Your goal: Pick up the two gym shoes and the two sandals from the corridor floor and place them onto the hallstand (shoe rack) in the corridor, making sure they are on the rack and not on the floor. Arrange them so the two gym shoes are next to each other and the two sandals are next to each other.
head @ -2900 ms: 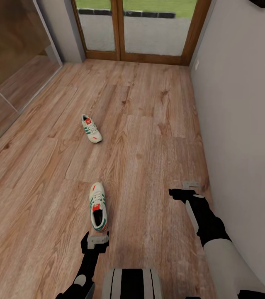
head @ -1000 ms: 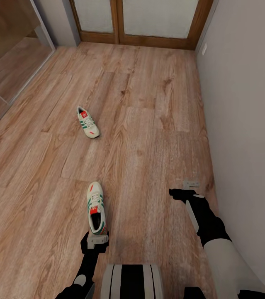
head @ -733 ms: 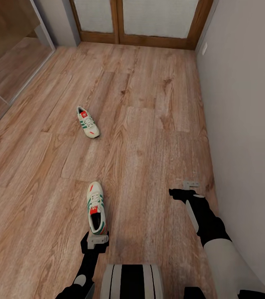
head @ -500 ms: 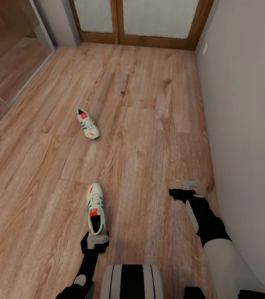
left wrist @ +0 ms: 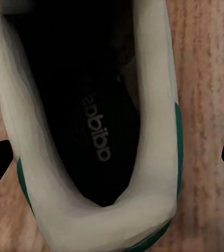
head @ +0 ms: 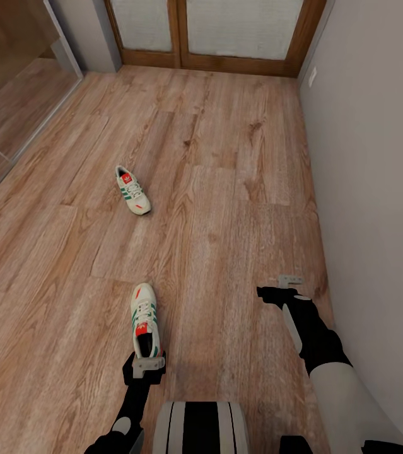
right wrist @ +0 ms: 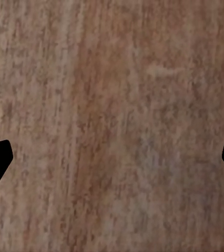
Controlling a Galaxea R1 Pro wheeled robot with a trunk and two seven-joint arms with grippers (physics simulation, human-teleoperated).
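Directly over a shoe's heel, the left gripper [head: 148, 364] hangs spread wide, holding nothing.
Both white lace-up sneakers with green stripes lie apart on the light brown wood-plank floor [head: 226, 208]: nearer [head: 143, 318], farther [head: 132, 190]. Beside the grey wall [head: 378, 176], the right gripper [head: 289, 280] gapes empty above bare planks.

Wall [head: 378, 157] crowds right side; floor [head: 226, 208] open elsewhere.

Even, soft light fills the head view, brightest on the light brown wood-plank floor [head: 226, 189] at upper centre. Shadows are faint. Both wrist views look dimmer and blurred, grain smeared.
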